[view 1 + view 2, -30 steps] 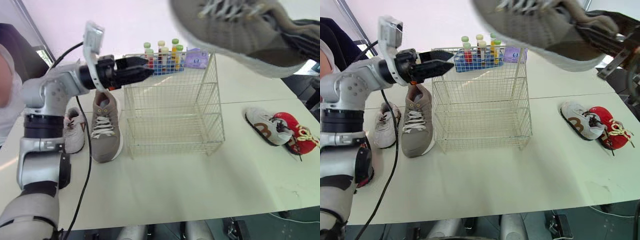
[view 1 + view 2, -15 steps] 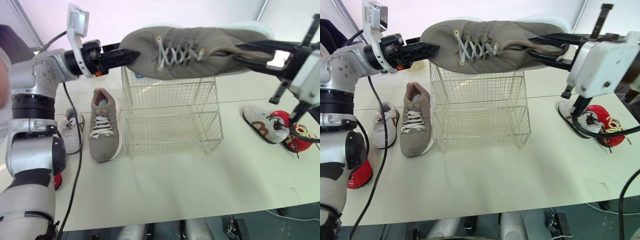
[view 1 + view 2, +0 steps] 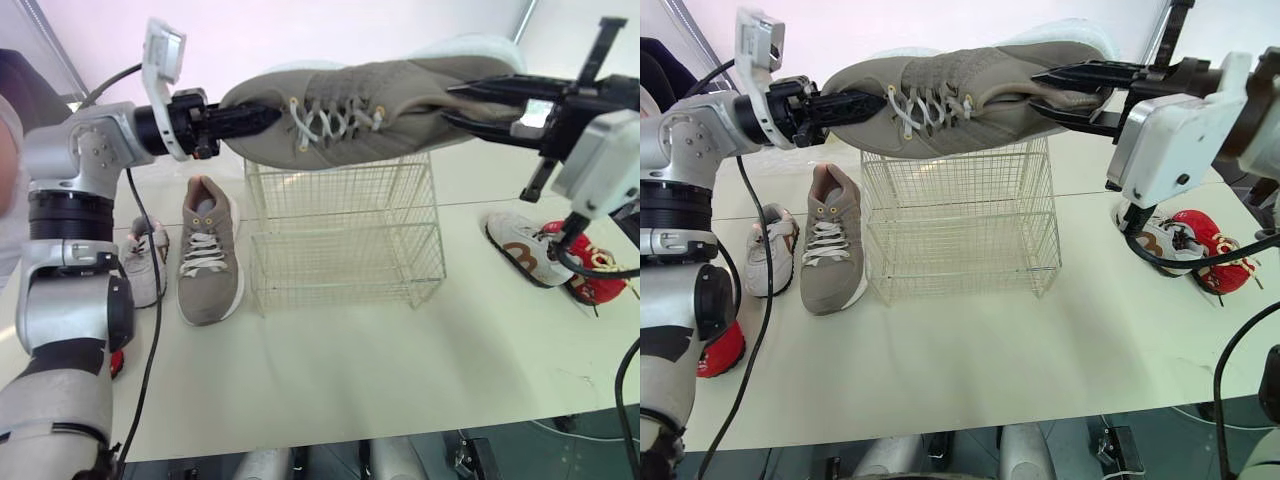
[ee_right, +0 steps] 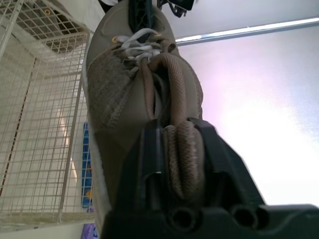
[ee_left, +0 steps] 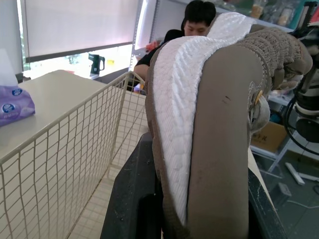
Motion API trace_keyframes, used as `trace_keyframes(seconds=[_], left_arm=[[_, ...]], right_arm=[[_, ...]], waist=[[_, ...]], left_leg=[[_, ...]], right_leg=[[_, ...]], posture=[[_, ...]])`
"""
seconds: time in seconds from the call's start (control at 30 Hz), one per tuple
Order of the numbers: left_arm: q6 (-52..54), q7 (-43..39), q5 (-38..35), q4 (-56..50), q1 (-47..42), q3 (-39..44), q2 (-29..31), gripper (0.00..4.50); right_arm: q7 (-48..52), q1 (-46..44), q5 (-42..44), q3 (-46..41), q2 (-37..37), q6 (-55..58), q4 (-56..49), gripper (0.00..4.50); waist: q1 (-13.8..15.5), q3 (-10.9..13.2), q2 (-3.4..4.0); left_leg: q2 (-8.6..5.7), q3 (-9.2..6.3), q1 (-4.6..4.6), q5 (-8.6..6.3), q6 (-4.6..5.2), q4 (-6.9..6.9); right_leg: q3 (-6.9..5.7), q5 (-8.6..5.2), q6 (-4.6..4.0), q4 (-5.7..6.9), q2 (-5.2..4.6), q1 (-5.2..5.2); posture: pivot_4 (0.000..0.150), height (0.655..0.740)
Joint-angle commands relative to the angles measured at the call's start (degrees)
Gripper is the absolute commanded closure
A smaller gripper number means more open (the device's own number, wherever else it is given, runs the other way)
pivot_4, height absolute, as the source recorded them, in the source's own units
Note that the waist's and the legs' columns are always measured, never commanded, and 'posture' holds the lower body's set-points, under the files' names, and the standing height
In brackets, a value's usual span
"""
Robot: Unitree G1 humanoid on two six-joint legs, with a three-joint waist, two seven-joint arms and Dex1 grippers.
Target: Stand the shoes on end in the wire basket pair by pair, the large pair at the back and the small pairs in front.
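Taupe and large, the shoe [image 3: 370, 105] is hanging level in the left eye view, directly over the wire basket [image 3: 345, 235], with the left claw [image 3: 270, 115] at its toe and the right claw [image 3: 448, 103] at its heel. In the left wrist view, black fingers [image 5: 127, 209] are pinching the toe. In the right wrist view, fingers [image 4: 149, 169] are clamping the heel collar.

both arms raised, reaching inward; left gripper [image 3: 255, 118] and right gripper [image 3: 455, 104] each clamp one end of the grey shoe [image 3: 345, 135]
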Motion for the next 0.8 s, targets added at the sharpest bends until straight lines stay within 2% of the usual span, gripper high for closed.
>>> trace_keyframes(seconds=[0.03, 0.1, 0.13, 0.27, 0.37, 0.5, 0.6, 0.7, 0.8], left_arm=[[-0.10, -0.37, -1.46, -2.81, -0.95, 1.66, -0.99, 4.00], [1.12, 2.30, -2.63, -2.81, -0.81, 3.69, -1.99, 4.00], [2.35, 3.40, -3.70, -3.08, -0.55, 4.95, -2.45, 4.00], [6.35, 7.49, -7.14, -6.54, 1.88, 9.01, -3.72, 4.00], [8.56, 11.62, -9.91, -10.13, 4.21, 12.29, -5.15, 4.00], [11.04, 17.62, -14.57, -13.21, 5.50, 16.54, -8.81, 4.00], [11.65, 21.28, -17.03, -16.25, 6.39, 17.90, -11.87, 4.00], [12.17, 24.43, -19.55, -18.90, 6.91, 18.67, -14.83, 4.00], [12.74, 27.10, -21.68, -20.82, 7.18, 18.92, -16.90, 4.00]], right_arm=[[-0.43, -1.10, 7.01, -3.69, -1.03, 11.18, -2.21, 1.37], [-0.80, 0.00, 15.27, -7.34, -2.60, 22.22, -4.01, 0.22], [-1.62, 0.71, 20.62, -10.01, -3.49, 29.28, -4.46, 0.03], [-6.77, 4.60, 38.03, -21.98, -4.62, 50.41, -4.71, 0.03], [-17.73, 8.71, 55.52, -33.04, -1.42, 63.91, -2.15, 0.03], [-28.63, 17.35, 68.54, -38.54, 5.79, 66.75, -4.95, 0.03], [-34.48, 20.93, 74.42, -36.03, 11.69, 64.14, -8.16, 0.03], [-38.58, 17.95, 75.78, -29.24, 17.23, 60.33, -9.43, 0.03], [-40.66, 10.35, 70.75, -21.46, 23.34, 55.99, -7.04, 0.03]], waist=[[0.06, 0.00, 0.00], [0.29, 0.00, 0.00], [0.33, 0.02, -0.03], [0.16, 0.02, -0.03], [0.09, 0.02, -0.03], [0.26, 0.00, -0.08], [0.22, 0.00, -0.06], [-0.06, -0.01, -0.04], [-0.29, -0.01, -0.02]], left_leg=[[0.00, 0.00, 0.00, 0.01, 0.02, 0.00], [0.00, -0.01, -0.01, -0.01, 0.06, 0.02], [0.00, -0.03, -0.02, -0.07, 0.14, 0.02], [0.00, -0.06, -0.10, -0.09, 0.21, 0.02], [0.01, -0.06, -0.10, -0.08, 0.29, -0.01], [0.01, -0.08, -0.09, -0.07, 0.32, 0.05], [-0.01, -0.05, -0.10, -0.05, 0.34, 0.15], [-0.01, 0.00, -0.09, -0.05, 0.34, 0.17], [0.00, 0.03, -0.03, 0.01, 0.26, 0.17]], right_leg=[[0.00, 0.00, 0.00, 0.00, 0.00, 0.00], [0.00, 0.00, 0.00, 0.00, -0.01, 0.01], [-0.01, 0.00, 0.00, -0.01, -0.02, 0.02], [-0.01, 0.00, -0.01, -0.05, -0.03, -0.02], [0.00, 0.00, -0.01, -0.03, -0.05, -0.04], [-0.02, 0.01, -0.02, 0.01, -0.07, 0.01], [-0.01, 0.02, -0.01, 0.02, -0.10, 0.05], [0.01, 0.05, 0.04, 0.05, -0.10, 0.04], [0.06, 0.06, 0.03, 0.11, -0.06, 0.03]], posture=[[0.150, 0.7400], [0.150, 0.7400], [0.150, 0.7400], [0.150, 0.7400], [0.150, 0.7400], [0.150, 0.7400], [0.150, 0.7400], [0.150, 0.7400], [0.150, 0.7400]])
